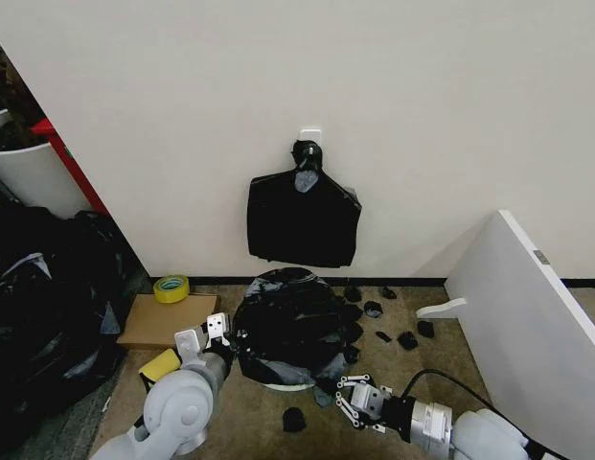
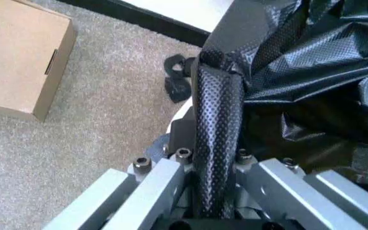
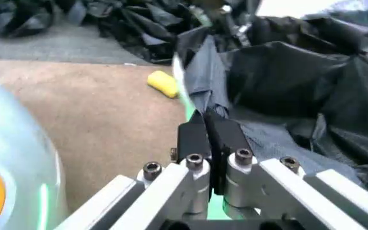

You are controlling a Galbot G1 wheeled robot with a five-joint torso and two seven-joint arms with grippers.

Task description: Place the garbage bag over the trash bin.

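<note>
No readable text, label, brand or number anywhere. Possibly a small tag on the tilted white board point(image 1: 540, 257), too small to make out. Nothing legible on the cardboard box point(image 2: 19, 57).

Brown carpet floor point(image 1: 450, 359) — bagged trash bin point(image 1: 278, 385), cardboard box point(image 1: 165, 321), tape roll point(image 1: 171, 288), black scraps point(image 1: 407, 339)

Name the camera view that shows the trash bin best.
Head view: the trash bin shows as a white rim under the garbage bag draped over it. The left wrist view shows a white sliver; the right wrist view a rim edge.
</note>
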